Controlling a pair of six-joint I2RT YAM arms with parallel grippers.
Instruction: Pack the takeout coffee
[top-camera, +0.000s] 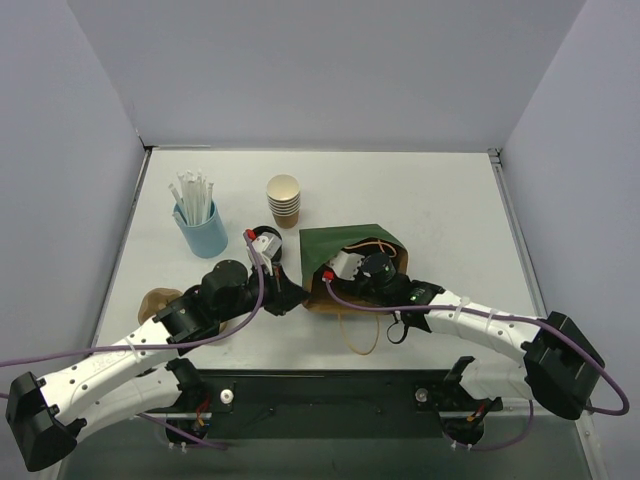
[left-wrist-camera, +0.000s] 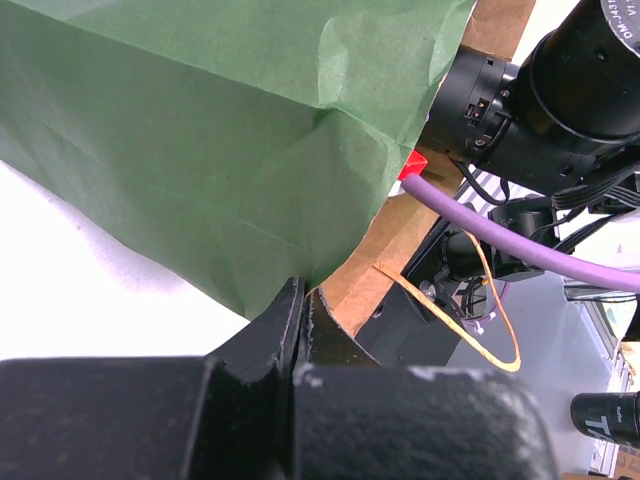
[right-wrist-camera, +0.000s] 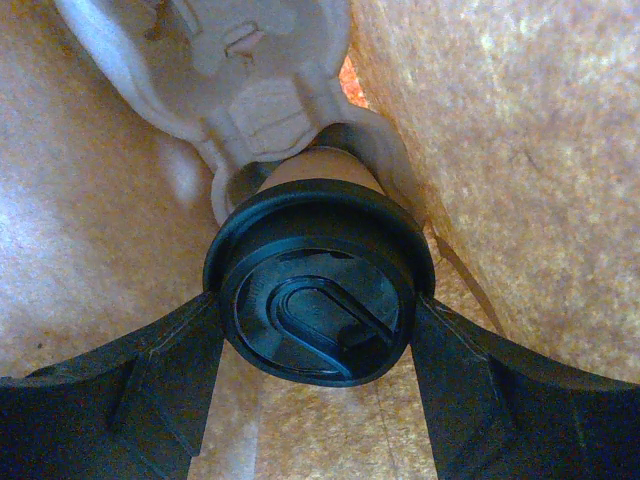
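The takeout coffee (right-wrist-camera: 318, 300), a brown paper cup with a round black lid, is inside the paper bag, its base set in a grey pulp cup carrier (right-wrist-camera: 260, 100). My right gripper (right-wrist-camera: 318, 335) is shut on the cup, a finger pressed against each side of the lid. In the top view the right gripper (top-camera: 362, 268) reaches into the bag's mouth and hides the cup. The bag (top-camera: 345, 243) is green outside and brown inside, lying on the table. My left gripper (left-wrist-camera: 303, 300) is shut on the bag's brown rim (left-wrist-camera: 370, 265), at the bag's left side (top-camera: 292, 296).
A stack of lidless tan cups (top-camera: 284, 198) stands behind the bag. A blue holder with white sticks (top-camera: 200, 228) is at the back left. A brown object (top-camera: 157, 300) lies by my left arm. The bag's orange handle (top-camera: 362, 335) loops toward the near edge.
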